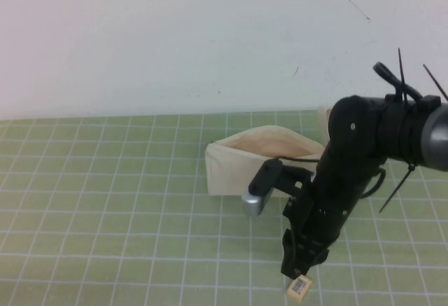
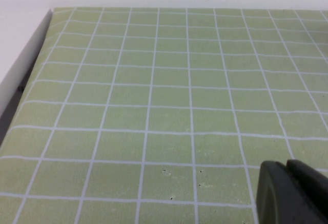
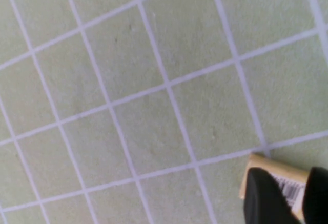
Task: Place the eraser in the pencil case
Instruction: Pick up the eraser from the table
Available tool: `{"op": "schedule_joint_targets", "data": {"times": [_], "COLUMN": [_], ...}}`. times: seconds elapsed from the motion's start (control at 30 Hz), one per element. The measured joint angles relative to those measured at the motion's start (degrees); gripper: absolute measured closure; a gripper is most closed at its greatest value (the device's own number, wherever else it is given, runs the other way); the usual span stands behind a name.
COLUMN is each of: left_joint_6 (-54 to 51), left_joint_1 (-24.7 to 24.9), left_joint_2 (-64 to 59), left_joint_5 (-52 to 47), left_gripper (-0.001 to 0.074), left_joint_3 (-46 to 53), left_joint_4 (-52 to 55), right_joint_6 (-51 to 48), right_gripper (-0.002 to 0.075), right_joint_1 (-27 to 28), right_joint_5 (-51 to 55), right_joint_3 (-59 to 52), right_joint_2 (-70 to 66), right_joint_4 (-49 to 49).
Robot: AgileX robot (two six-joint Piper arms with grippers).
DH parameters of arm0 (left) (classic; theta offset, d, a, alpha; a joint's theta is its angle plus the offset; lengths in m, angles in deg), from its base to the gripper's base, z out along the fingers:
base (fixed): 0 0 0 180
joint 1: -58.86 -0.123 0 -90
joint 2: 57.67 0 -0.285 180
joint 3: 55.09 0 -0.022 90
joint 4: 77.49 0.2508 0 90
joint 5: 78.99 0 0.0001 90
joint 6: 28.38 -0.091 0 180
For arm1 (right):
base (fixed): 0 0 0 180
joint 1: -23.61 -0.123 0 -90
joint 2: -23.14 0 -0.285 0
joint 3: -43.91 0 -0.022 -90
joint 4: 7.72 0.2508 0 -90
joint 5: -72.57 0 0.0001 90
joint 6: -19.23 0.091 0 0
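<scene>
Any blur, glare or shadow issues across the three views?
High view: soft and evenly lit, eraser label legible at the right hand; pencil case unglared. Left wrist view: sharp grid, left hand a dark blur. Right wrist view: close, slightly soft.

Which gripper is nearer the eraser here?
Right. The right gripper is at the eraser, fingers just above it. The left gripper is out of the high view, over bare mat, with no eraser near it.

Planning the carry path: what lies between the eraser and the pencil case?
In the high view, only the right arm and green grid mat lie between the eraser, below the right pincer, and the pencil case.
</scene>
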State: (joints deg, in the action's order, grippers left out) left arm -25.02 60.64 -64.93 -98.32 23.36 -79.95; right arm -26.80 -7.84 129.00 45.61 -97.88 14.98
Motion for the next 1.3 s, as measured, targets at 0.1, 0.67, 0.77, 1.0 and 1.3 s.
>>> {"op": "schedule_joint_targets", "data": {"times": [0.1,0.67,0.77,1.0,1.3], "left_joint_6": [0.0,0.0,0.0,0.0,0.0], "left_joint_1": [0.0,0.0,0.0,0.0,0.0], "left_joint_2": [0.0,0.0,0.0,0.0,0.0], "left_joint_5": [0.0,0.0,0.0,0.0,0.0], "left_gripper": [0.0736,0.0736,0.0736,0.0736,0.0736], "left_joint_3": [0.0,0.0,0.0,0.0,0.0], "left_joint_4": [0.0,0.0,0.0,0.0,0.0], "right_joint_6": [-1.1,-15.7,-16.5,-23.4,-28.6], "right_gripper": [0.0548,0.0561,0.0589,0.061,0.0536], "right_joint_1": [0.0,-2.0,-4.9,-10.8,-12.2], "right_joint_5": [1.2,10.9,11.6,9.1,5.3], "right_joint_3": [1.9,2.3,2.3,2.3,2.4], "right_joint_2": [0.0,-0.6,-0.6,-0.6,-1.4], "right_joint_4": [0.0,-4.3,-9.7,-16.3,-18.9]}}
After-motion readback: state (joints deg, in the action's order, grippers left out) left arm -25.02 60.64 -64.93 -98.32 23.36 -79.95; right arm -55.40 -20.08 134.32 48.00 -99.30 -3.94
